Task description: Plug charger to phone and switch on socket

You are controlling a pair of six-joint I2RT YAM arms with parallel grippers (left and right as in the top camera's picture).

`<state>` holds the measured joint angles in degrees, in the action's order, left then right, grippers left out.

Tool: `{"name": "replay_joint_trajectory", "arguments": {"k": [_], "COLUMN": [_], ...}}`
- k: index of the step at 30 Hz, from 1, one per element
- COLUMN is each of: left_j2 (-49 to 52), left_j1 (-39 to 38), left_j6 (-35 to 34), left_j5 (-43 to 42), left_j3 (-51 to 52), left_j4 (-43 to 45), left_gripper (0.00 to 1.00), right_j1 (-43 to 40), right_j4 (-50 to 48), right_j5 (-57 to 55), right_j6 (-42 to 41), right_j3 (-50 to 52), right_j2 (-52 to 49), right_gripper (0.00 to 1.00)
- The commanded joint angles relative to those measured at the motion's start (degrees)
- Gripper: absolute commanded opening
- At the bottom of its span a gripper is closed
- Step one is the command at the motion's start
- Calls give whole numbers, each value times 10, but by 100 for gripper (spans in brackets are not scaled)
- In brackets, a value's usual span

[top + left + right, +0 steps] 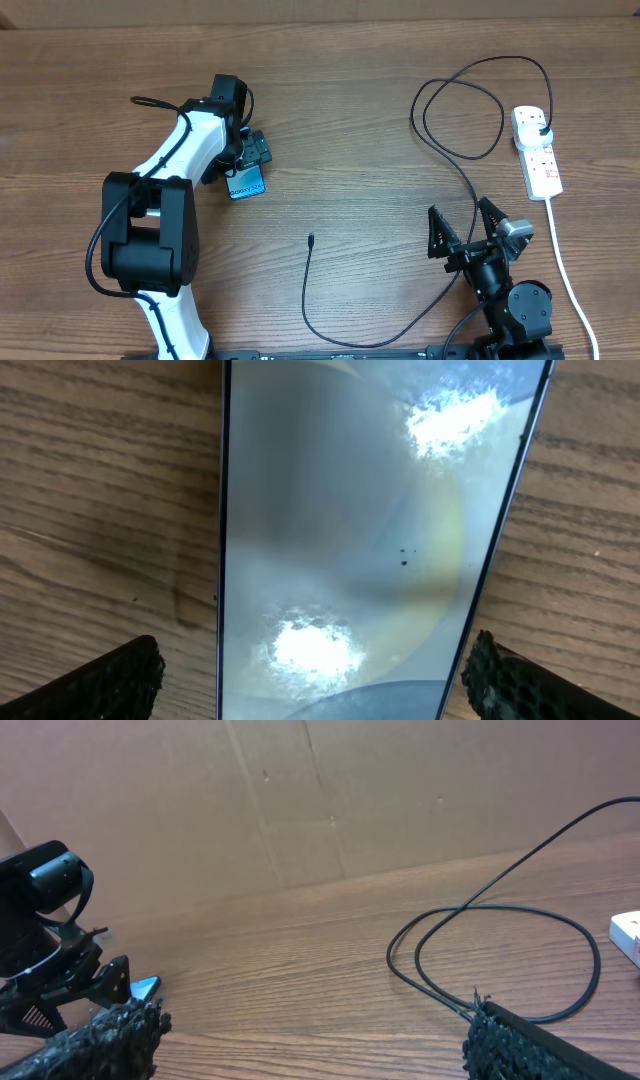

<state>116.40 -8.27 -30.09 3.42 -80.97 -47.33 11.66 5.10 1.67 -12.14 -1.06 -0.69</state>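
Phone (350, 530) lies screen up between the wide-open jaws of the left gripper (318, 685), apparently untouched by either finger, toward the table's (340, 120) far-left part. The right gripper (463, 225) hovers spread and empty by the near edge, right of centre. The charger (305, 290) cable passes just beside it. Its connector tip lies loose mid-table, well apart from the phone, and its plug sits in the socket (540, 165) at the right edge.
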Motion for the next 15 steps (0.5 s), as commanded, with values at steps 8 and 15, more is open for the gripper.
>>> {"name": "replay_joint_trajectory", "arguments": {"k": [8,15], "left_j2": [6,6], "left_j1": [-1,-2], "left_j6": [-8,1], "left_j5": [-4,-5], "left_j3": [3,3], "left_j4": [13,10], "left_gripper": [100,100], "right_j1": [-1,-1], "right_j4": [-4,-4], "right_j5": [1,1], "right_j6": [2,2], "right_j3": [6,6], "right_j2": [5,5], "right_gripper": [100,100]}}
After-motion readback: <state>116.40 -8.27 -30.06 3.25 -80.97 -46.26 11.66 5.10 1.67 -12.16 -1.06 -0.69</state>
